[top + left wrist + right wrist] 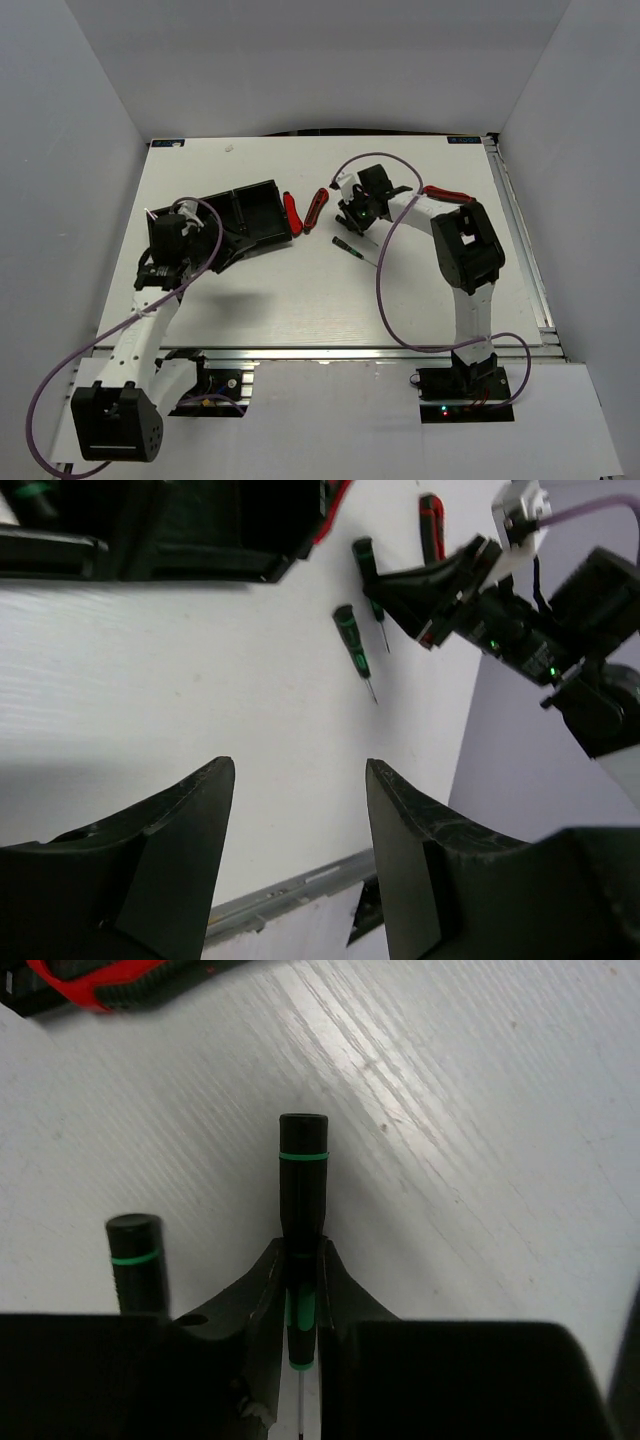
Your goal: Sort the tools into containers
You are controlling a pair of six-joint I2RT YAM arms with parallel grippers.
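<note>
My right gripper is shut on a black-and-green screwdriver, low over the table; its handle sticks out past the fingertips. In the top view this gripper sits right of the black tray. A second black-and-green screwdriver lies on the table beside it and also appears in the left wrist view. Two red-and-black cutters lie just right of the tray. A third cutter lies behind the right arm. My left gripper is open and empty, near the tray's left end.
The tray is tilted on the table's left half, its compartments dark inside. A purple cable loops from the right arm over the table's middle. The aluminium rail marks the near edge. Grey walls stand on both sides.
</note>
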